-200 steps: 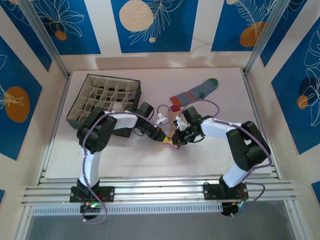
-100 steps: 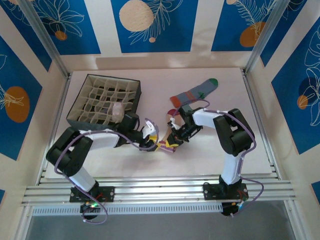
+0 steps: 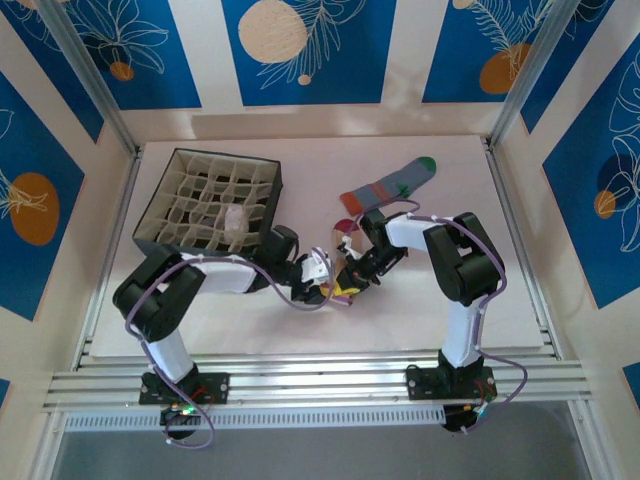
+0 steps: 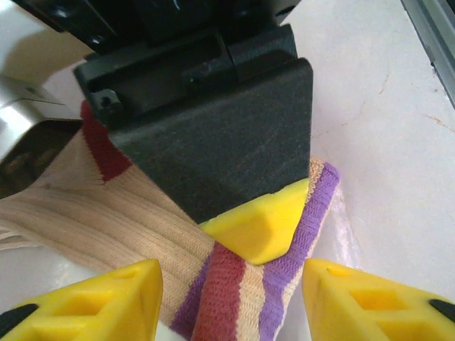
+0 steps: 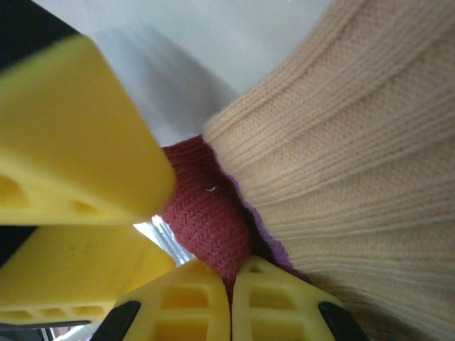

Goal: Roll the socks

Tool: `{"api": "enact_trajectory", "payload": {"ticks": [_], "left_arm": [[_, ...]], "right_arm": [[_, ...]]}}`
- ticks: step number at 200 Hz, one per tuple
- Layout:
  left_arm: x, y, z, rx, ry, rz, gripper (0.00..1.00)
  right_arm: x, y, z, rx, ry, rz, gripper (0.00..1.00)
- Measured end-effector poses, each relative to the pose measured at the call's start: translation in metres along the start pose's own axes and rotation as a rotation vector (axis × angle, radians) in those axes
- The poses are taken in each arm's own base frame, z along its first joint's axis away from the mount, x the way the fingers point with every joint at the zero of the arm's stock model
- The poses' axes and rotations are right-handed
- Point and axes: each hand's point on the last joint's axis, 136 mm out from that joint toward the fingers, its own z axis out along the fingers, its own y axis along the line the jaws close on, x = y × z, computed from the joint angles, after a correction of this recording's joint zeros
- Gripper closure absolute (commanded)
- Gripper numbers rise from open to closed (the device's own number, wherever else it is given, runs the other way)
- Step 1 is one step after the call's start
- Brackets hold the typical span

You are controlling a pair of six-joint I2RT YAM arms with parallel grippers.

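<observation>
The pale counter [image 3: 450, 300] carries a divided storage box [image 3: 228, 158] at its far left; the grey-blue sock [image 3: 392, 184] lies flat toward the far middle, green toe pointing right, well apart from the box; the peach sock [image 4: 71, 220] lies near the counter's middle, between the two arms (its end shows maroon and purple stripes); a white sock [image 3: 235, 220] sits bundled in one of the box's near compartments; the right fingers [image 5: 231, 298] are clenched, pinching the peach sock's maroon fabric; the left fingers [image 3: 325, 280] stand released, spread to either side of the striped end.
</observation>
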Motion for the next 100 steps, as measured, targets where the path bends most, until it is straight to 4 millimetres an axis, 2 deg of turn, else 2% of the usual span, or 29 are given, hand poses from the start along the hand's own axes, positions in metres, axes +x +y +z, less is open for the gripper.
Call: {"api": "enact_trajectory", "payload": {"ticks": [12,39,46,63,71,100], "left_arm": [[0.001,-0.001,0.004,0.012,0.010,0.001,0.60],[0.005,-0.001,0.008,0.028,0.031,-0.014,1.00],[0.005,0.000,0.008,0.031,0.034,-0.020,1.00],[0.002,0.002,0.011,0.045,0.041,-0.042,1.00],[0.002,0.002,0.012,0.054,0.044,-0.057,1.00],[-0.002,0.002,0.016,0.092,0.048,-0.116,1.00]], "right_arm": [[-0.001,0.000,-0.001,-0.001,-0.003,-0.005,1.00],[-0.002,-0.001,-0.004,-0.004,-0.009,-0.008,0.97],[-0.002,-0.002,-0.004,-0.002,-0.009,-0.005,0.92],[-0.002,-0.004,-0.006,0.000,-0.013,-0.001,0.65],[-0.002,-0.007,-0.007,0.013,-0.021,-0.002,0.56],[0.004,-0.008,-0.016,0.061,-0.092,-0.012,0.52]]}}
